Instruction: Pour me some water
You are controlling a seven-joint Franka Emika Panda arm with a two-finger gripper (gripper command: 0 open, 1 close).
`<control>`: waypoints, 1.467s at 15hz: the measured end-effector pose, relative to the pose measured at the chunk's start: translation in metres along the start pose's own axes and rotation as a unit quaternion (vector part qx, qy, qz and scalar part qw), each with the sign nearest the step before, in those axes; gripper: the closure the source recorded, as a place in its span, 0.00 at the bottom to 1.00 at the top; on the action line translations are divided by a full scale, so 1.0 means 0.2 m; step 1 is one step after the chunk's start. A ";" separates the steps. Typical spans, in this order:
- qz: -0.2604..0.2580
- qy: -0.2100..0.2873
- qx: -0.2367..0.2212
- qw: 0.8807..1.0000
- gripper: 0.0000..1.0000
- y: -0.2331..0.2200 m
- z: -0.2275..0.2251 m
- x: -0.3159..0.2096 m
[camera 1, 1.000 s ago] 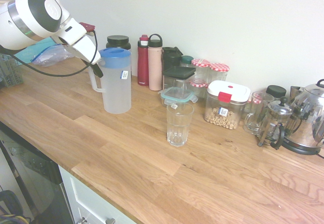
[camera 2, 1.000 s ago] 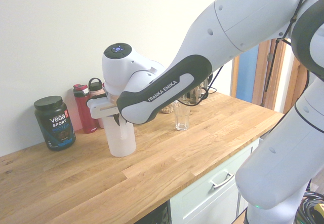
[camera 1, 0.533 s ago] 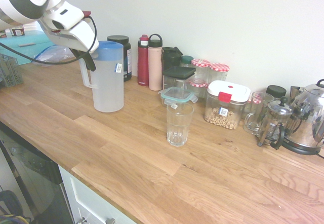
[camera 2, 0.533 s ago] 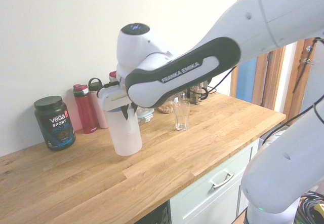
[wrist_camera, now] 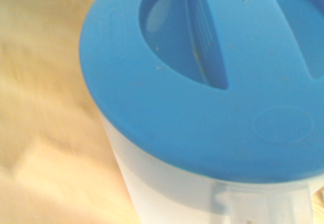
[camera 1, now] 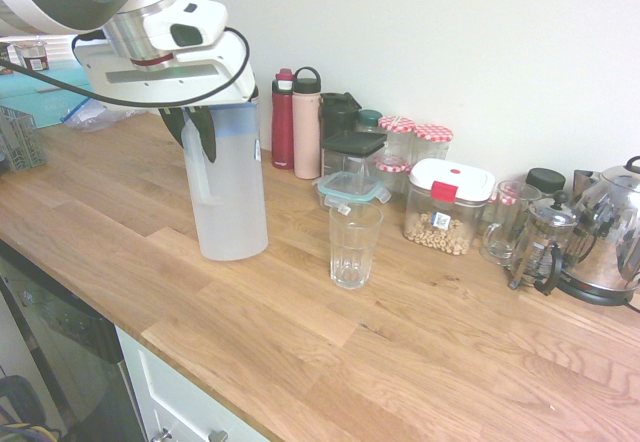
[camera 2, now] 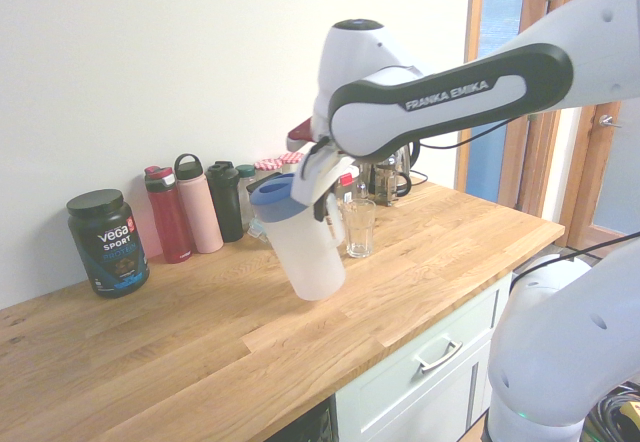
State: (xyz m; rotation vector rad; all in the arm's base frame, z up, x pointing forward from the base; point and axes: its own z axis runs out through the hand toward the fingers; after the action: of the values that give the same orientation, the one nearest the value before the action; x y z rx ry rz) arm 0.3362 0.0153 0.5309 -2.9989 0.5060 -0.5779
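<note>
A tall frosted-white jug (camera 1: 235, 202) with a blue lid (wrist_camera: 212, 82) hangs tilted just above the wooden counter, left of the ribbed clear glass (camera 1: 353, 247). My gripper (camera 1: 197, 132) is shut on the jug's side handle from above. In the second exterior view the jug (camera 2: 310, 257) leans with its lid away from the glass (camera 2: 358, 230), my gripper (camera 2: 325, 200) on the handle side. The water is inside the jug; its level does not show through the frosted wall. The glass stands upright and looks empty.
Along the wall stand bottles (camera 1: 296, 122), lidded food containers (camera 1: 448, 202), a French press (camera 1: 540, 242) and a steel kettle (camera 1: 610, 227). A black tub (camera 2: 108, 242) stands further along the wall. A dish rack (camera 1: 18, 137) is at the far left.
The jug has been lifted off the counter and carried forward toward the glass, and it now tilts. My gripper has stayed shut on its handle.
</note>
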 end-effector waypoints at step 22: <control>-0.058 -0.045 -0.047 0.996 1.00 1.27 -0.14 0.36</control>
State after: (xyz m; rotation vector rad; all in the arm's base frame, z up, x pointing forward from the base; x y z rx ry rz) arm 0.3114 -0.2479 0.5558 -3.1436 0.3661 -0.4347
